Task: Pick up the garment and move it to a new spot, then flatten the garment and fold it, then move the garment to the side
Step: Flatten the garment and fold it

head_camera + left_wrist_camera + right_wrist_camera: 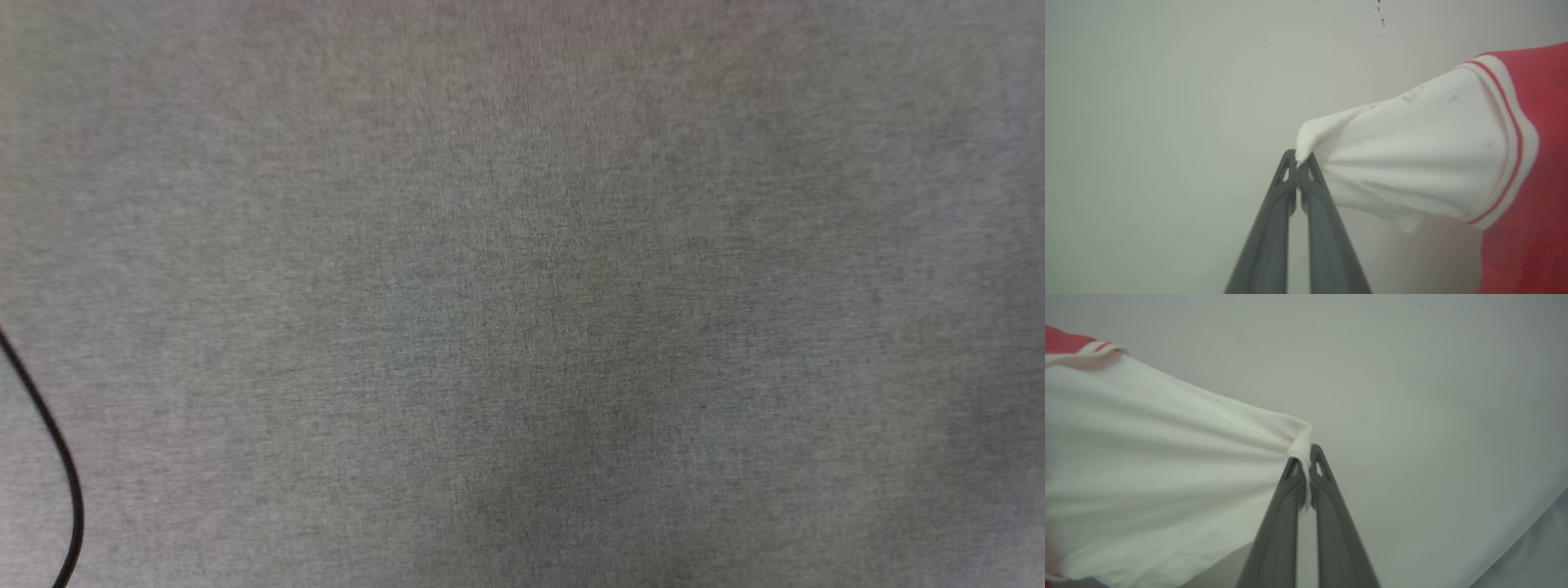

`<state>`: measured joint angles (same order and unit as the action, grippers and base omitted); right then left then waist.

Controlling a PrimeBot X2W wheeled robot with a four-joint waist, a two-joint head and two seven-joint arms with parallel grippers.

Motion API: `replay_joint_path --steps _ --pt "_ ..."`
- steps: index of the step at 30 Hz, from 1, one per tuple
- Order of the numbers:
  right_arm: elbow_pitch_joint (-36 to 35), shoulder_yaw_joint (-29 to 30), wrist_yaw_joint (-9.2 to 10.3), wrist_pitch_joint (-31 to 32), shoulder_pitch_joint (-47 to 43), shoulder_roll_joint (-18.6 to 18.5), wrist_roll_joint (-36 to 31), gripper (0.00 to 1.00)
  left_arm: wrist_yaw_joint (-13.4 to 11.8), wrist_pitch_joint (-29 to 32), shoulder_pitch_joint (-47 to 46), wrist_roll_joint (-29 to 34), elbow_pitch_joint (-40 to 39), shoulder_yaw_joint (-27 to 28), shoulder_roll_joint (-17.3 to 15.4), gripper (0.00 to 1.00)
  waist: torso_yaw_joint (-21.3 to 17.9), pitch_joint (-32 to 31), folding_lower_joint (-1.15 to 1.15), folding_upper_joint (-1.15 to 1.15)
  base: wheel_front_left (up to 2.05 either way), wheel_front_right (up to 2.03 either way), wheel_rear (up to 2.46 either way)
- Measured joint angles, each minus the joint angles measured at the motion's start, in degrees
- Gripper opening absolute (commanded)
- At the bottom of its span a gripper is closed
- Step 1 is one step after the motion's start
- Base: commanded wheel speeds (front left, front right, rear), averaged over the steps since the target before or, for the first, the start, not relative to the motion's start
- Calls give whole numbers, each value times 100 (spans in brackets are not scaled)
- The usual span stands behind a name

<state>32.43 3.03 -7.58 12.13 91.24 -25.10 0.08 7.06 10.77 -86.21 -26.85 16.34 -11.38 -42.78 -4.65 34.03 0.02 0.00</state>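
Note:
The garment (1425, 155) is a red T-shirt with white sleeves and red-and-white striped trim. In the left wrist view my left gripper (1298, 157) is shut on the tip of one white sleeve, which stretches taut to the right toward the red body. In the right wrist view my right gripper (1306, 451) is shut on the edge of the other white sleeve of the garment (1167, 465), which pulls away to the left. Both sleeves hang lifted in front of a pale surface.
The head view looks down on a grey woven cloth surface (522, 294) with a thin black cable (57, 457) curving at its lower left. A pale wall (1433, 396) lies behind the right gripper, its edge at the lower right.

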Motion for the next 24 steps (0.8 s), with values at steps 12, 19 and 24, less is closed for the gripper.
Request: replay_joint_path --steps 12,19,24 --pt "1244 866 -1 -901 917 565 -985 0 48 -1193 -1129 145 1866 -641 527 0 129 522 0 0 0 0 0" --pt "1751 932 0 -1223 483 722 -1020 0 48 -1682 -367 -222 2185 -1099 673 0 195 356 -1 0 0 0 0" --pt "2025 687 1 -1400 -183 788 -917 0 48 -2016 574 -426 2179 -1411 683 0 212 77 -1 0 0 0 0"
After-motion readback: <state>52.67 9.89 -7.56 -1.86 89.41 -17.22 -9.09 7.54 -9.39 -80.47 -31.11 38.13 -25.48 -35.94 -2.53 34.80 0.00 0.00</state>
